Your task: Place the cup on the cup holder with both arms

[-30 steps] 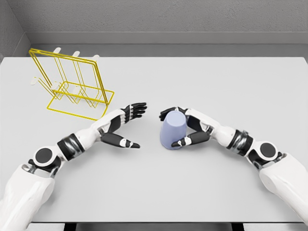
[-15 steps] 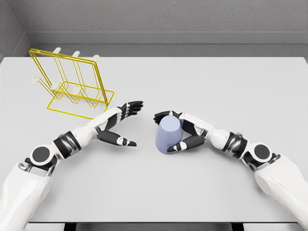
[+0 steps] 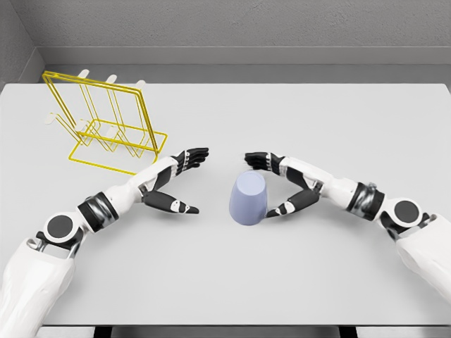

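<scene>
A lavender cup (image 3: 247, 199) stands mouth down on the grey table (image 3: 296, 282), leaning slightly. My right hand (image 3: 268, 184) is just to its right, open. Its fingers (image 3: 257, 160) reach past the cup's far side and the thumb (image 3: 280, 209) lies close to the cup's right edge, and I cannot tell whether they touch it. My left hand (image 3: 186, 180) is open to the left of the cup, palm turned toward it, a short gap away. The yellow wire cup holder (image 3: 106, 127) stands at the far left of the table.
The holder has several white-tipped pegs (image 3: 111, 78) along its top. A grey wall runs behind the table's far edge (image 3: 282, 84). The table's front edge lies just below my arms.
My right hand has let go of the cup and drawn back to the right, fingers opening. The cup has shifted slightly left and stayed on the table. The left hand has barely moved.
</scene>
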Action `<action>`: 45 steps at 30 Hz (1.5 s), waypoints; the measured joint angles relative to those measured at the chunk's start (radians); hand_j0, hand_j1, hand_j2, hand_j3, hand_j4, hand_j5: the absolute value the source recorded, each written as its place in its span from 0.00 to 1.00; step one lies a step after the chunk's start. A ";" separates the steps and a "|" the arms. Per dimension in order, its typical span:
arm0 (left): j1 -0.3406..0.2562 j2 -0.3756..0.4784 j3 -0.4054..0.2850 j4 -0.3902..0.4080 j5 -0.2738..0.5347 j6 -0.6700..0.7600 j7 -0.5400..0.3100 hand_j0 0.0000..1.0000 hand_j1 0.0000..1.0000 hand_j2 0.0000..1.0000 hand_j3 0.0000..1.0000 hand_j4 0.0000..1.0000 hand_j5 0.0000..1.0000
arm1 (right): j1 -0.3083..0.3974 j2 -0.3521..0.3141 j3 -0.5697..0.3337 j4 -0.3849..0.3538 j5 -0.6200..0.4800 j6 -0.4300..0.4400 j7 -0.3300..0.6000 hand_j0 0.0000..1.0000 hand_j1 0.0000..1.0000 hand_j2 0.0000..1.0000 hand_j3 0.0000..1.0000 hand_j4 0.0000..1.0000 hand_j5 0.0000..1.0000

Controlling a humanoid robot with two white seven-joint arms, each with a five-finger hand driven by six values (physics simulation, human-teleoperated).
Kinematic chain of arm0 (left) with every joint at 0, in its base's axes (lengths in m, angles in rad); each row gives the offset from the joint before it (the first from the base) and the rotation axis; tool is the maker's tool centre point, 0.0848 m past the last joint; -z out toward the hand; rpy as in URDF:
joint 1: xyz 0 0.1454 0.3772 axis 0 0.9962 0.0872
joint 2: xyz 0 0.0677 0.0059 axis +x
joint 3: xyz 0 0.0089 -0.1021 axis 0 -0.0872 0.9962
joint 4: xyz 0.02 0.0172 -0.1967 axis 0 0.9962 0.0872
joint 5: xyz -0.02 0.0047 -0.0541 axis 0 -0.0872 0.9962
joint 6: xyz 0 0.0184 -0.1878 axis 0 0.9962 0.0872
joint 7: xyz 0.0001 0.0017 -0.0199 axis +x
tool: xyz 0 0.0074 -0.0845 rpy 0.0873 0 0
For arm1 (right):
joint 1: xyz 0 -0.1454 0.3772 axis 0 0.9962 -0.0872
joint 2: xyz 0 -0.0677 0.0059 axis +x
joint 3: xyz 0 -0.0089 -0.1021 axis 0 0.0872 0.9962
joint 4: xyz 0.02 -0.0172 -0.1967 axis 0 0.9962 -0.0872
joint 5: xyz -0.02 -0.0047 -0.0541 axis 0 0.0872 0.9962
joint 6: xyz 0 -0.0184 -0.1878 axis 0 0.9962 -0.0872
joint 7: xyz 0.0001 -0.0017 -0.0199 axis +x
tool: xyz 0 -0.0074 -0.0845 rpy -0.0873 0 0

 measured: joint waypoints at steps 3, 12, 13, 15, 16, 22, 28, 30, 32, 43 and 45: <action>0.002 -0.009 -0.007 -0.002 0.000 -0.024 0.000 1.00 1.00 1.00 1.00 1.00 1.00 | -0.058 -0.080 -0.003 -0.002 0.008 -0.007 0.000 1.00 1.00 1.00 1.00 1.00 1.00; 0.008 -0.058 -0.036 -0.003 0.002 -0.041 0.000 1.00 1.00 1.00 1.00 1.00 1.00 | -0.155 -0.231 -0.076 -0.015 0.016 -0.069 0.000 1.00 1.00 1.00 1.00 1.00 1.00; 0.008 -0.061 -0.041 -0.003 0.003 -0.041 0.000 1.00 1.00 1.00 1.00 1.00 1.00 | -0.156 -0.236 -0.076 -0.018 0.017 -0.078 0.000 1.00 1.00 1.00 1.00 1.00 1.00; 0.009 -0.066 -0.051 -0.004 0.006 -0.041 0.000 1.00 1.00 1.00 1.00 1.00 1.00 | -0.156 -0.254 -0.076 -0.017 0.087 -0.118 -0.017 1.00 1.00 1.00 1.00 1.00 1.00; 0.009 -0.070 -0.054 -0.005 0.006 -0.041 0.000 1.00 1.00 1.00 1.00 1.00 1.00 | -0.158 -0.263 -0.076 -0.017 0.179 -0.131 -0.079 1.00 1.00 1.00 1.00 1.00 1.00; 0.011 -0.098 -0.083 -0.004 0.004 -0.042 0.000 1.00 1.00 1.00 1.00 1.00 1.00 | -0.158 -0.348 -0.083 -0.016 0.590 -0.159 -0.498 1.00 1.00 1.00 1.00 1.00 1.00; 0.002 -0.118 -0.092 0.007 0.002 -0.041 0.000 1.00 1.00 1.00 1.00 1.00 1.00 | -0.158 -0.365 -0.082 -0.017 0.653 -0.162 -0.564 1.00 1.00 1.00 1.00 1.00 1.00; -0.005 -0.122 -0.092 0.016 0.002 -0.041 0.000 1.00 1.00 1.00 1.00 1.00 1.00 | -0.155 -0.365 -0.083 -0.017 0.658 -0.163 -0.569 1.00 1.00 1.00 1.00 1.00 1.00; -0.008 -0.124 -0.092 0.025 0.002 -0.041 0.000 1.00 1.00 1.00 1.00 1.00 1.00 | -0.156 -0.362 -0.082 -0.016 0.661 -0.163 -0.572 1.00 1.00 1.00 1.00 1.00 1.00; -0.006 -0.160 -0.095 0.039 -0.001 -0.041 0.000 1.00 1.00 1.00 1.00 1.00 1.00 | -0.149 -0.352 -0.079 -0.011 0.662 -0.163 -0.575 1.00 1.00 1.00 1.00 1.00 1.00; -0.006 -0.166 -0.095 0.040 -0.003 -0.041 0.000 1.00 1.00 1.00 1.00 1.00 1.00 | -0.149 -0.352 -0.079 -0.009 0.661 -0.163 -0.575 1.00 1.00 1.00 1.00 1.00 1.00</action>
